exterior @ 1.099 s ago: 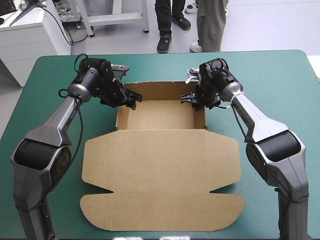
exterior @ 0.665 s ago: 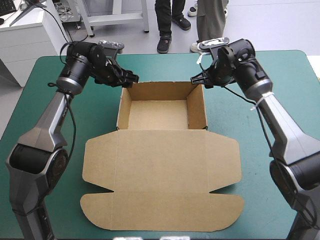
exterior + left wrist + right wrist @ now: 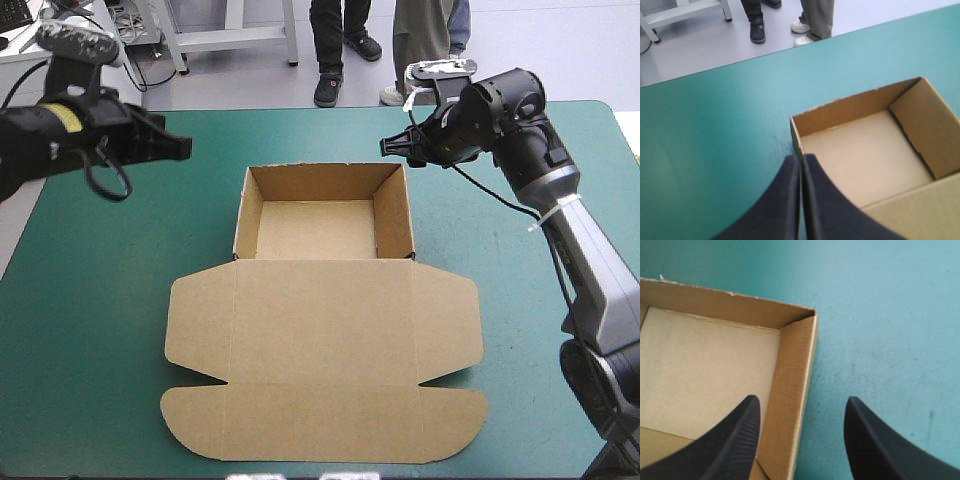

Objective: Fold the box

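Box (image 3: 392, 215): open tray, lid (image 3: 320, 340) flat

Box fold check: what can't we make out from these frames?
- High view: jaws of the left gripper are dark and blurred.
- Left wrist view: most of the lid of the box is cut off by the picture's edge.
- Right wrist view: not every tray corner shows; the right gripper covers part.

Here's the silver-grey tubular right arm (image 3: 595, 270), bulky black joints, a white tie band (image 3: 545, 213) round it; the black left arm (image 3: 40, 140) wears a yellow label (image 3: 68, 118); broad, ribbed black fingers (image 3: 735, 440).
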`<state>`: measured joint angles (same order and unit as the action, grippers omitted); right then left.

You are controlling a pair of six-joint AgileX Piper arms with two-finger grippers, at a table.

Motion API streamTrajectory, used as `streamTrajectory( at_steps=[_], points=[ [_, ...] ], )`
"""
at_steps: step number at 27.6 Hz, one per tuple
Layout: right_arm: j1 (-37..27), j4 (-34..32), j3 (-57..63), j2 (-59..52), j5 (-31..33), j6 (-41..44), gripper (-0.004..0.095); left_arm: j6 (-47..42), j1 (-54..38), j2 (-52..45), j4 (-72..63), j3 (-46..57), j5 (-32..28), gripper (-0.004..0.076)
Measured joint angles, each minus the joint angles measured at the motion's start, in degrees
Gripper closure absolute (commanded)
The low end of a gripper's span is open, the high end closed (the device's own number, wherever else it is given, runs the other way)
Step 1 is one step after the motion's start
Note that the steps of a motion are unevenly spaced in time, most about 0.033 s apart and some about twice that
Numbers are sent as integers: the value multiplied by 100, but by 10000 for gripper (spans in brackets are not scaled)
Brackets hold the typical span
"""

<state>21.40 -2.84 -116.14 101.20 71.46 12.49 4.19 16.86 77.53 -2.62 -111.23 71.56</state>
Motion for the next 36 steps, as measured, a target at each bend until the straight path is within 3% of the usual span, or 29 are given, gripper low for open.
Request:
streamTrajectory(
  at_steps=[6, 20, 24, 29, 36],
  points=[
    [0, 127, 0, 957, 0, 5, 426, 202, 0, -2104, 0, 2802, 4, 732],
    [0, 509, 5, 1886, -24, -50, 461, 214, 0, -4467, 0, 6444, -143, 732],
    [-4, 534, 5, 2012, -36, -142, 572, 214, 0, -4861, 0, 7273, -297, 732],
    [-4, 487, 5, 2074, -43, -200, 913, 171, 0, -5217, 0, 8002, -519, 732],
    [-45, 468, 5, 2092, -117, -303, 917, 112, 0, -5494, 0, 8357, -818, 732]
  ],
)
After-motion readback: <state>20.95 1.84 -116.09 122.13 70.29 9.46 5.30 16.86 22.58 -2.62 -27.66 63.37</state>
